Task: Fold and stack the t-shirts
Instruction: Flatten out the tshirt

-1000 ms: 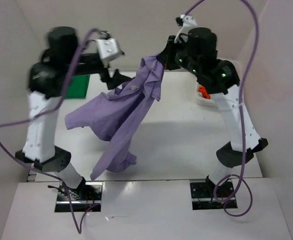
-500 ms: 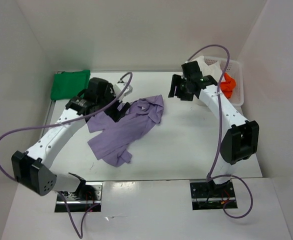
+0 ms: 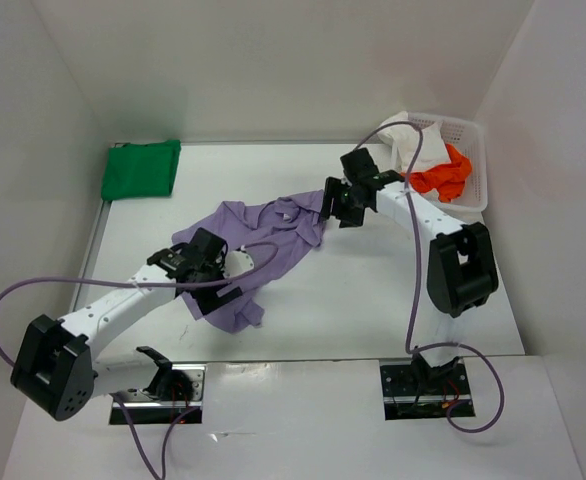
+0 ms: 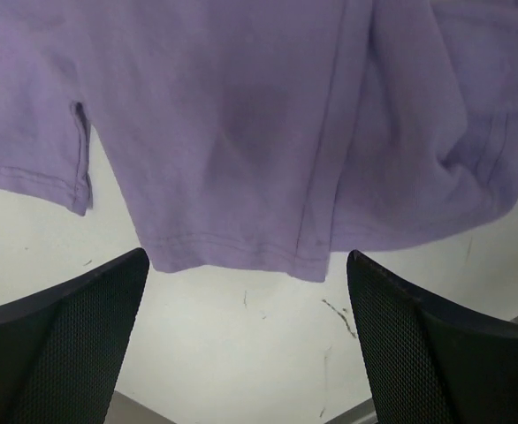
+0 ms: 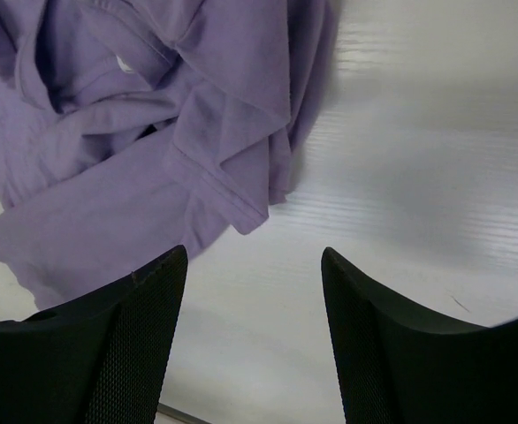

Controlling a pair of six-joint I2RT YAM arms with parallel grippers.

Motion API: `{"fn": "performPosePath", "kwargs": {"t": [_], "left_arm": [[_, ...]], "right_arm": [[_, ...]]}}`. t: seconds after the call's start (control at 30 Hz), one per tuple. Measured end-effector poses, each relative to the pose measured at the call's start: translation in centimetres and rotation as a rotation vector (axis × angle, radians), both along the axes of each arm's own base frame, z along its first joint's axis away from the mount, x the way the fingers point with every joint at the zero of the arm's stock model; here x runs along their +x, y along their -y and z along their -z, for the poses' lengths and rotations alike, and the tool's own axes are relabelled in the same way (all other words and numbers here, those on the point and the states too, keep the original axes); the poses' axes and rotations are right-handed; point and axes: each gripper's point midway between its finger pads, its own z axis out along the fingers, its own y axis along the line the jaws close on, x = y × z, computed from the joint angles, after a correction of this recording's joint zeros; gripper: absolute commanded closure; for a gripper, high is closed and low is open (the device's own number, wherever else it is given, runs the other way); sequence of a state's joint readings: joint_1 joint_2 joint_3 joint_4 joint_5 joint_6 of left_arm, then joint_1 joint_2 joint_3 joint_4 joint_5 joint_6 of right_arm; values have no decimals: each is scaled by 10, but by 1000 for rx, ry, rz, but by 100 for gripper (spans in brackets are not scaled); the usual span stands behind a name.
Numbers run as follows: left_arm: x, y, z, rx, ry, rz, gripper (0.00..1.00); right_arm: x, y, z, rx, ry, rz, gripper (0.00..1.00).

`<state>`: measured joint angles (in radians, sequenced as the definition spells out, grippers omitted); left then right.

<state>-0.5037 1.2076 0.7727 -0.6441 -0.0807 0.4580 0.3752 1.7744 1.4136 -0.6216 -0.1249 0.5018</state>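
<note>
The purple shirt (image 3: 258, 245) lay crumpled and bunched in the middle of the surface (image 3: 373, 290), stretched between the two arms. The left pincer (image 4: 246, 261) hung over its near-left part, jaws wide and holding nothing, with the stitched hem (image 4: 224, 243) just beyond the tips. The right pincer (image 5: 254, 256) hovered at the shirt's far-right end, jaws also apart and empty, a folded flap of cloth just ahead of them.

The shirt likely needed spreading flat before any fold. That would go best if each pincer took a single layer at an outer edge, the hem on the left and a shoulder or sleeve on the right, then drew apart to pull out the wrinkles.

Bare surface lay near and to the right of the shirt. The folded green shirt (image 3: 141, 170) sat well apart in the far-left corner. The basket (image 3: 470, 130), holding the white shirt (image 3: 413, 140) and orange shirt (image 3: 443, 175), stood far right, close behind the right arm.
</note>
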Motion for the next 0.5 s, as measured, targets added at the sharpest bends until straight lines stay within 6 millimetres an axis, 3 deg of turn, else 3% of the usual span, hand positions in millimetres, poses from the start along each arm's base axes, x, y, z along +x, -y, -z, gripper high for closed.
{"fn": "performPosePath", "kwargs": {"t": [0.23,0.5], "left_arm": [[-20,-21,13,116,-2,82,15],[-30,-30,30,203,-73,194,21]], "right_arm": [[-5,-20,42,-4,-91,-41,33],[3,-25,36,17,-64,-43,33]]}}
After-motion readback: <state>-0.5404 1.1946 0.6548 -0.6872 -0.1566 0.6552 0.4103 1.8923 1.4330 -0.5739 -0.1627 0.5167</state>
